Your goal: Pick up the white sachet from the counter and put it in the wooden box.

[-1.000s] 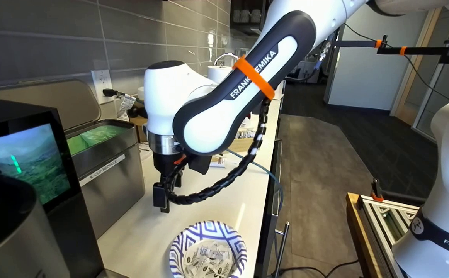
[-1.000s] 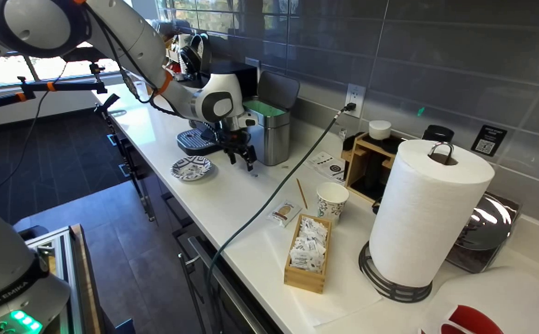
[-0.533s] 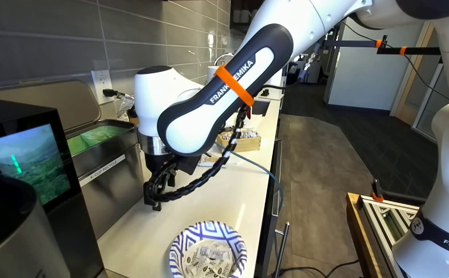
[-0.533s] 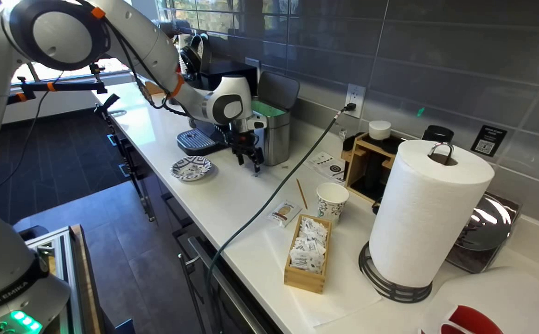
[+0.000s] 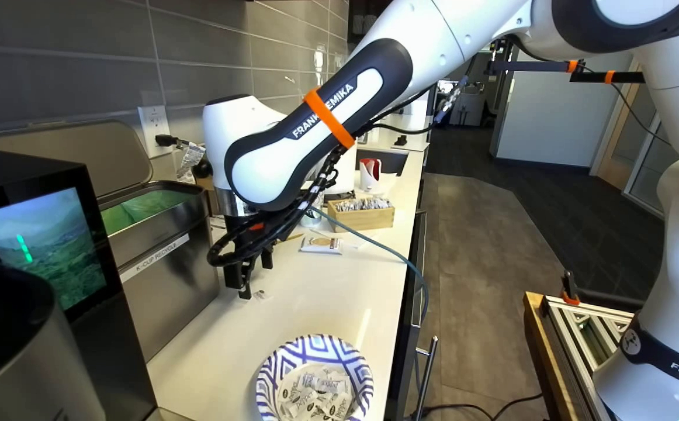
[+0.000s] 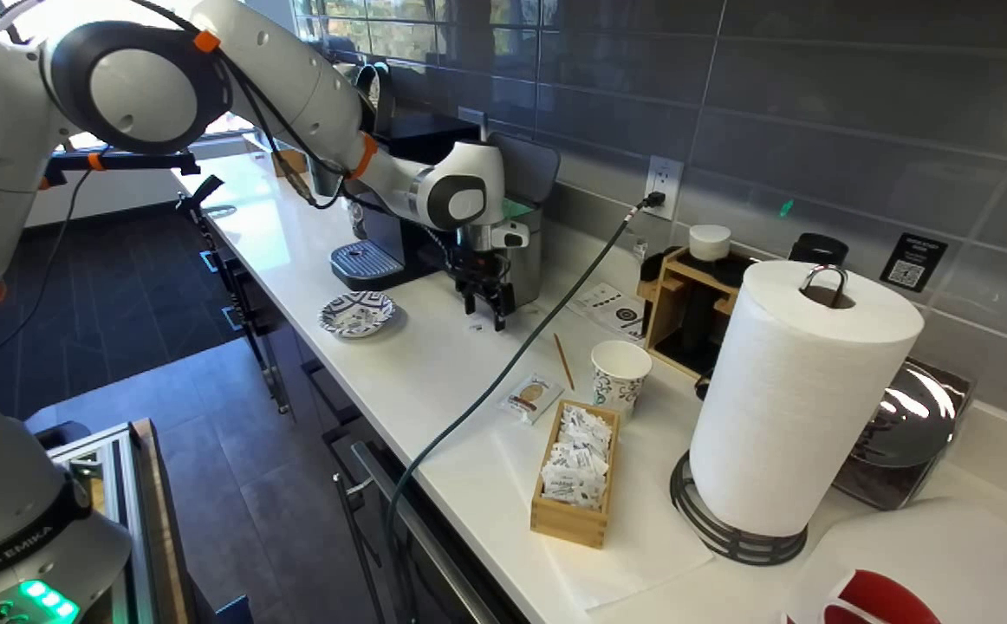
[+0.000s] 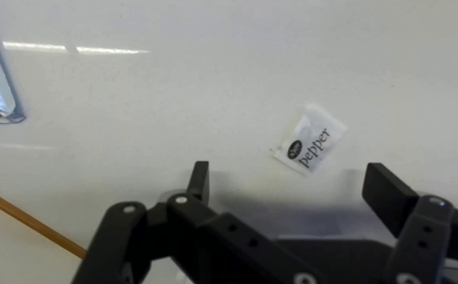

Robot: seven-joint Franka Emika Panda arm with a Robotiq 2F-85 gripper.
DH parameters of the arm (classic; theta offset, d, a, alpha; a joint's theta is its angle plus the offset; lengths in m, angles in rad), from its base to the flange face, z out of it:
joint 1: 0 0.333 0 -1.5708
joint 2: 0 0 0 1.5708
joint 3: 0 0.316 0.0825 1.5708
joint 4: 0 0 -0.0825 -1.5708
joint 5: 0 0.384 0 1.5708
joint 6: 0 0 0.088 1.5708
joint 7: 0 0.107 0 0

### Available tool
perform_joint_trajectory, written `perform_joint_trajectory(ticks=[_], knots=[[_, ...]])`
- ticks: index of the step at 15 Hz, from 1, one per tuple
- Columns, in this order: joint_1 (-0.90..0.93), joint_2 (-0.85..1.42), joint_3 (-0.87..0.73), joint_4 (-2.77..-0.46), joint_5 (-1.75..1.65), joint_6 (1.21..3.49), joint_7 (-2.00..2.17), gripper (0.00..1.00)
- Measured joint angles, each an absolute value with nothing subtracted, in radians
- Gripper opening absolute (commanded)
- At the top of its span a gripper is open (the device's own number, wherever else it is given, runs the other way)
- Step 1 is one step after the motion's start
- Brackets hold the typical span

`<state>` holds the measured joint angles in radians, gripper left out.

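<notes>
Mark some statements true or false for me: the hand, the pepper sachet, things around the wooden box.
1. The hand is open. True.
2. The white sachet reads "pepper". True.
3. The hand grips the sachet. False: the sachet lies flat on the counter, unheld.
4. A paper cup is next to the wooden box. True.
5. The box is empty. False: it holds many packets.
6. The cup lies on its side. False: it stands upright.
</notes>
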<state>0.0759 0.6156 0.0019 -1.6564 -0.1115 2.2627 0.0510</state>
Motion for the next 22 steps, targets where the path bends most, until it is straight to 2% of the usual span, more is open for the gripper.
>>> perform_joint_trajectory(ticks=[15,22], knots=[[-0.005,0.525,0.015,-1.769,-0.095,2.276,-0.122,1.00],[-0.012,0.462,0.056,-1.905,-0.060,2.407,-0.163,1.00]])
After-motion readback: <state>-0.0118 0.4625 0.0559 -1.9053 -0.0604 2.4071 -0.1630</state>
